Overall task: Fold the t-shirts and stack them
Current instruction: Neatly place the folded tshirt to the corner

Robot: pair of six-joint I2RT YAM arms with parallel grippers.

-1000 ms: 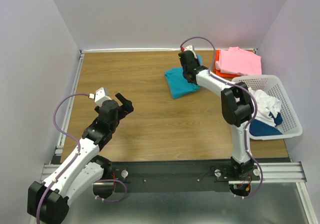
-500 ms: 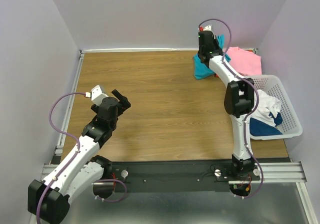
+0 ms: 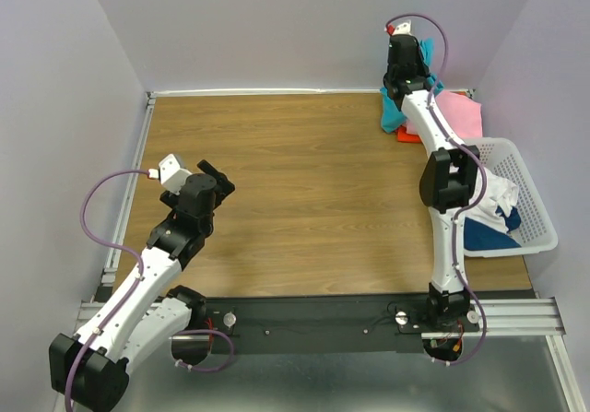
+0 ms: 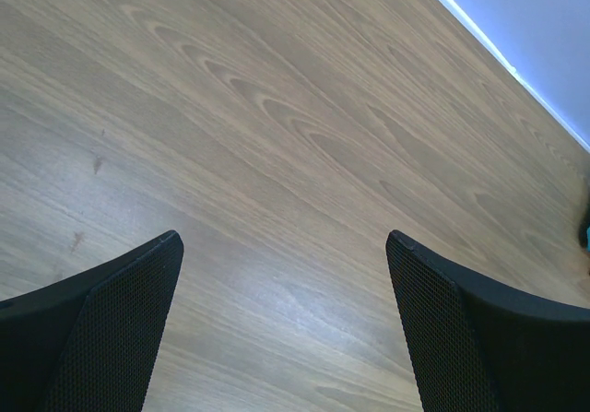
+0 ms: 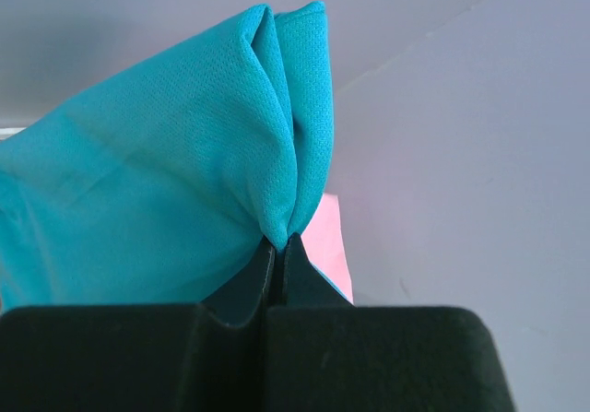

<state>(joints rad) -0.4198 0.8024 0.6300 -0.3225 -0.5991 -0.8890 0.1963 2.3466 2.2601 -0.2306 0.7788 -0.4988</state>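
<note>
Wood table [image 3: 304,182], pale walls [image 3: 304,25]; right basket [image 3: 539,200] holds white t-shirt [image 3: 491,191] over dark blue t-shirt [image 3: 481,235]; right gripper [image 5: 279,241] clamped on teal t-shirt [image 5: 184,154], left gripper [image 4: 283,241] wide apart.

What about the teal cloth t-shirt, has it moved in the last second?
Yes. The teal cloth t-shirt, held by the right gripper, went right and toward the back wall, reaching the folded pink t-shirt.
</note>
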